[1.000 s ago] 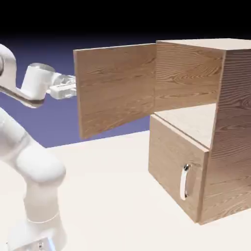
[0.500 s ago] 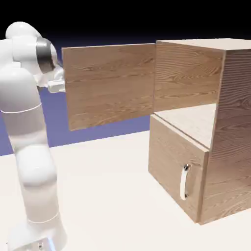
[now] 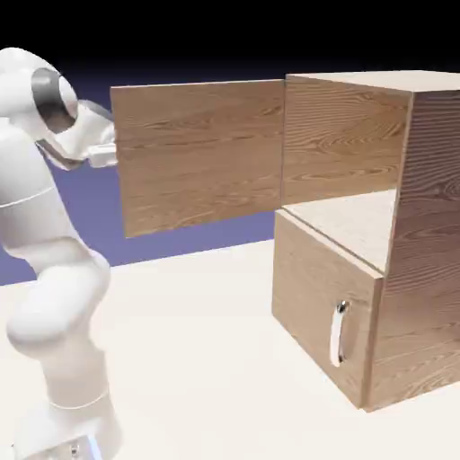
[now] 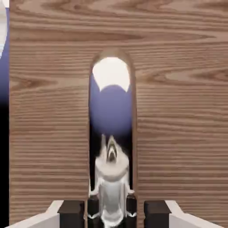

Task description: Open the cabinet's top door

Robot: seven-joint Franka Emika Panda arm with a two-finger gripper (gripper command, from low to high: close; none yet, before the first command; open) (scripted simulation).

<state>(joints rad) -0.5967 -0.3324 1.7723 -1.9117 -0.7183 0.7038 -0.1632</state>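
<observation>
Cabinet [image 3: 434, 234], wood-grained, two-doored, stood on the worktop [image 3: 198, 350] at the exterior view's right. Top door [image 3: 202, 157]: hinged at the cabinet's far front edge, swung wide toward the exterior view's left; upper compartment [image 3: 346, 135] exposed. Door handle [image 4: 111, 111]: mirror-bright, upright in the hand view, with the jaws [image 3: 116, 154] drawn narrow about it, one tip to each side. Lower door [image 3: 314, 301]: closed, its own handle [image 3: 338, 334] untouched. Step in hand: the last of the pull, judged all but complete. Next move: if more swing is wanted, the door's arc is to be followed gently, the wrist being turned with the panel; otherwise the handle is to be released and the jaws backed straight off, so that the door is not nudged inward.
</observation>
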